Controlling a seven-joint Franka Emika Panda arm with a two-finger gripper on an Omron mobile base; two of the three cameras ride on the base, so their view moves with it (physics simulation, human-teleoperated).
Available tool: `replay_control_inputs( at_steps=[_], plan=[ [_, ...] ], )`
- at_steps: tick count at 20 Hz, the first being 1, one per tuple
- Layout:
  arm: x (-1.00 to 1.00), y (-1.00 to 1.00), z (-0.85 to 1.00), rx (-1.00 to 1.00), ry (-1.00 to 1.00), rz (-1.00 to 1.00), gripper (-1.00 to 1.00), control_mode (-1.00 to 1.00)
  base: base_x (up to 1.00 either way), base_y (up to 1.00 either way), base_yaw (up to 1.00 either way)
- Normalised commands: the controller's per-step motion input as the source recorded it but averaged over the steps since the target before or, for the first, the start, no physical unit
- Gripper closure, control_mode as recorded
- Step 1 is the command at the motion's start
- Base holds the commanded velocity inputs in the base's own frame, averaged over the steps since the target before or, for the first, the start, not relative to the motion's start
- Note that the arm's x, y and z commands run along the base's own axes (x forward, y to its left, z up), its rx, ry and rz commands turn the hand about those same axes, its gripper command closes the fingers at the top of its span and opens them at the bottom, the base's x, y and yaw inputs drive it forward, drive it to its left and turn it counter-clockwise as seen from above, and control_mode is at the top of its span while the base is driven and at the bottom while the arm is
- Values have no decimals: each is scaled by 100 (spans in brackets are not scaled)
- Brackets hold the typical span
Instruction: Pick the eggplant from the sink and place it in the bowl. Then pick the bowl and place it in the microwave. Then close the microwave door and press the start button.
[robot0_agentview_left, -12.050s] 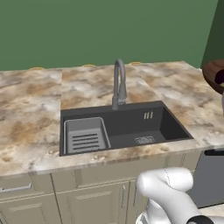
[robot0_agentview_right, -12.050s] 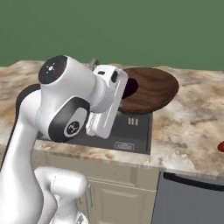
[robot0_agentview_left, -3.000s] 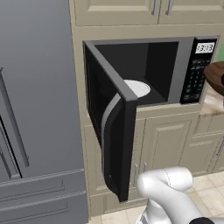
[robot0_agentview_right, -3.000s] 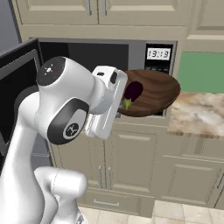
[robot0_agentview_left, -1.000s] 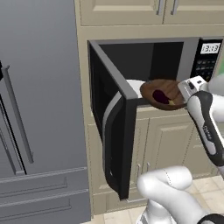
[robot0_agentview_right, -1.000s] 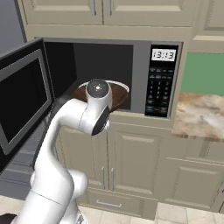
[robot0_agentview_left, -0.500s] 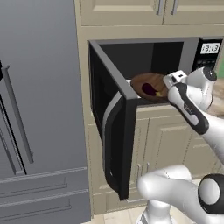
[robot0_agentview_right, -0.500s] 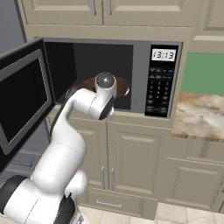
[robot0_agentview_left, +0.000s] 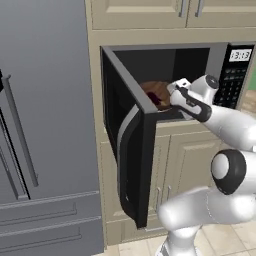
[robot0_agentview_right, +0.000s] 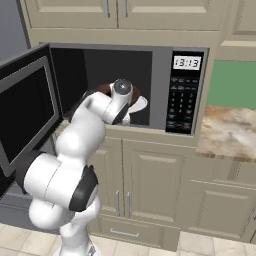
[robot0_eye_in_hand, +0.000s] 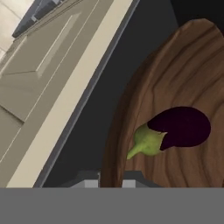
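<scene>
At centre frame, the gripper (robot0_eye_in_hand: 110, 178) is clamped on the rim of the bowl (robot0_eye_in_hand: 175, 87), carrying the eggplant (robot0_eye_in_hand: 179, 129) at a tilt inside the open microwave (robot0_agentview_left: 200, 55) for set-down.

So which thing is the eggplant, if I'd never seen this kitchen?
Find the black microwave built into the beige cabinets, its door swung open. In its opening, the gripper holds a wooden bowl by the rim. The eggplant lies inside: small, glossy, dark purple, with a green stem.
</scene>
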Motion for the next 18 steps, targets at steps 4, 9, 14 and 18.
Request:
replay_control_inputs(
  at_steps=[4,9,14,18],
  plan=[
    [94,16,-23,0,4,1,100,-100,0,0,0],
    [71,12,-38,0,8,0,100,-100,0,0,0],
    [36,2,-25,0,5,0,100,-100,0,0,0],
    [-14,0,0,0,-3,0,100,-100,0,0,0]
  ],
)
